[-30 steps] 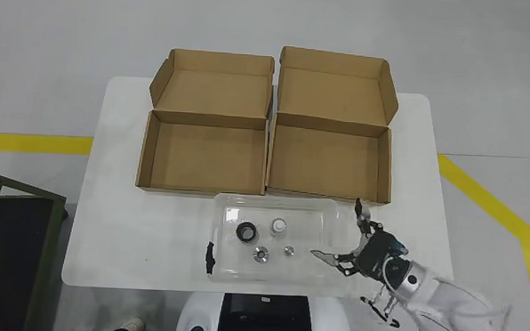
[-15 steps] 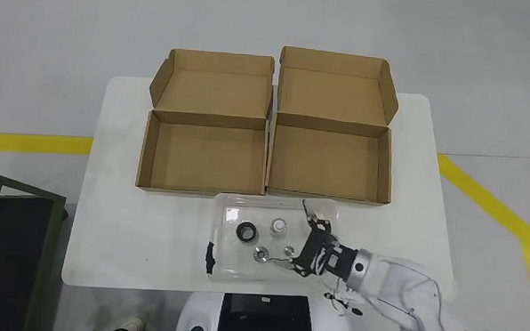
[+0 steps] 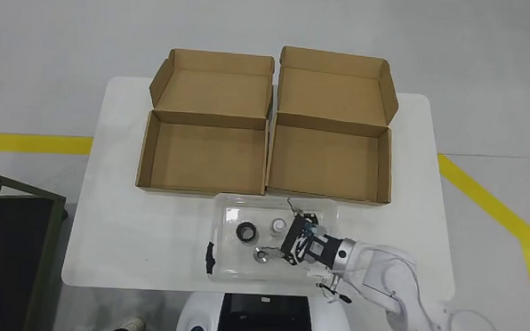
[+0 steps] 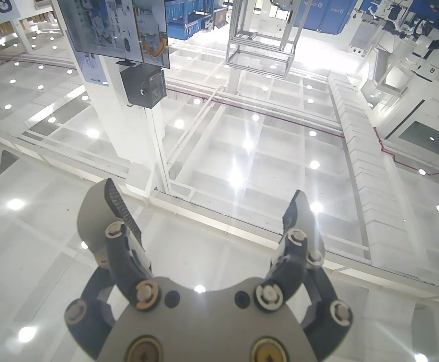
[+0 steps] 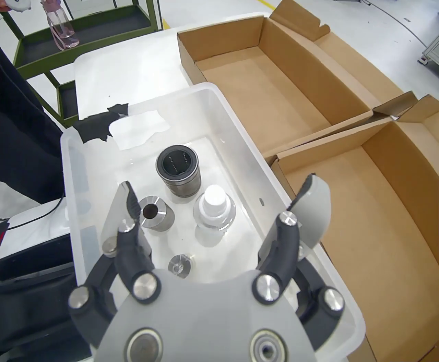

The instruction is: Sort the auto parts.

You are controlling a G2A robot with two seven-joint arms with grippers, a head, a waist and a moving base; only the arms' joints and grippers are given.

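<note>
Clear glossy plastic bin [image 5: 240,137], matt brown cardboard boxes [image 5: 260,89], polished metal bearing [image 5: 178,171] (ribbed bore).

Small silver part [image 5: 179,263]: my right gripper [image 5: 219,183] hides its near edge.
Steel cylinder [image 5: 157,219]: one finger [image 5: 130,202] covers part of its side.
Clear bin [image 5: 239,120]: I can't see its near end behind the gripper.
Nearer cardboard box [image 5: 360,212]: cut off at the picture's edge.
Bearing [image 3: 246,231]: in the top view, too small for detail.

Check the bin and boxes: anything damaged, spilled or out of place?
Only a ragged strip of black tape and a torn white label on the clear bin's end wall. The four parts sit upright inside; both cardboard boxes look intact.
</note>
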